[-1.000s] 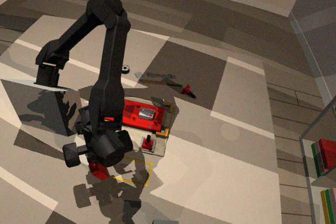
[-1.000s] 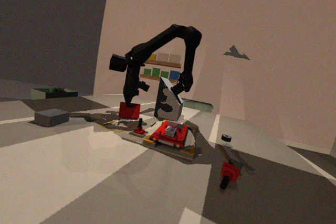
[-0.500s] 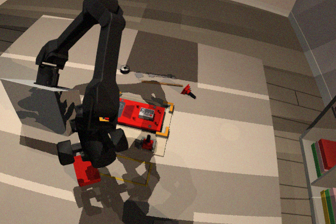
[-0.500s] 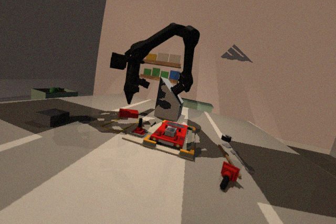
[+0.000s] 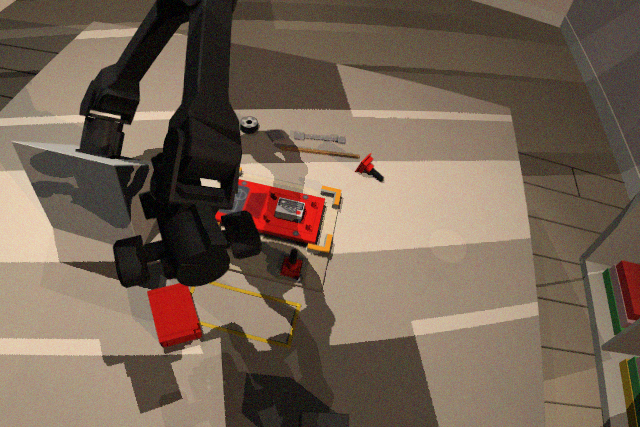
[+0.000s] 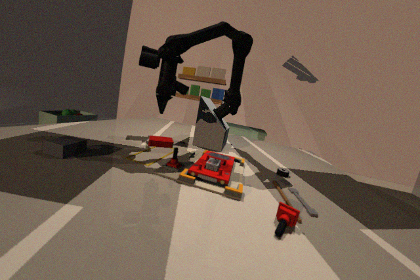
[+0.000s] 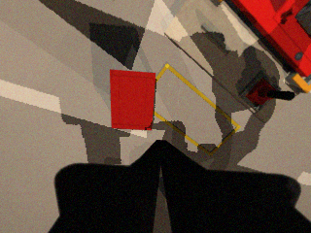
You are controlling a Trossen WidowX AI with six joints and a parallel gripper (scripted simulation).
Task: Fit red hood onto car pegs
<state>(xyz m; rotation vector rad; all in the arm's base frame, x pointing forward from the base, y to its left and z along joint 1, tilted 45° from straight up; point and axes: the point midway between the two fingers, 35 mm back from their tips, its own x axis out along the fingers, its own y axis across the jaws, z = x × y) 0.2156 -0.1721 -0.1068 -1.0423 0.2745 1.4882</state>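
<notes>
The red hood (image 5: 174, 314) (image 6: 161, 141) (image 7: 132, 100) lies low on the table, a plain flat face up, at one end of the yellow outline (image 5: 248, 292) (image 7: 204, 97). Its corner holes are not visible. My gripper (image 6: 161, 112) (image 7: 160, 145) is shut with nothing between its fingers, raised above the table near the hood and not touching it. Its fingertips are hidden in the top view. The red chassis (image 5: 256, 203) (image 6: 200, 167) (image 7: 272, 19) sits in the jig (image 5: 324, 245) (image 6: 235, 190), with the grey engine block (image 5: 289, 209) (image 6: 213, 164) on its deck and bare dark pegs around it.
A red stand with a black post (image 5: 292, 267) (image 6: 174, 163) is beside the jig. A wheel (image 5: 249, 124) (image 6: 283, 172), a wrench (image 5: 320, 137), a wooden-handled tool (image 5: 320, 152) and another red-and-black part (image 5: 365, 164) (image 6: 287, 216) lie on the table near the jig. A grey wedge block (image 5: 77, 189) (image 6: 208, 131) stands by the arm base.
</notes>
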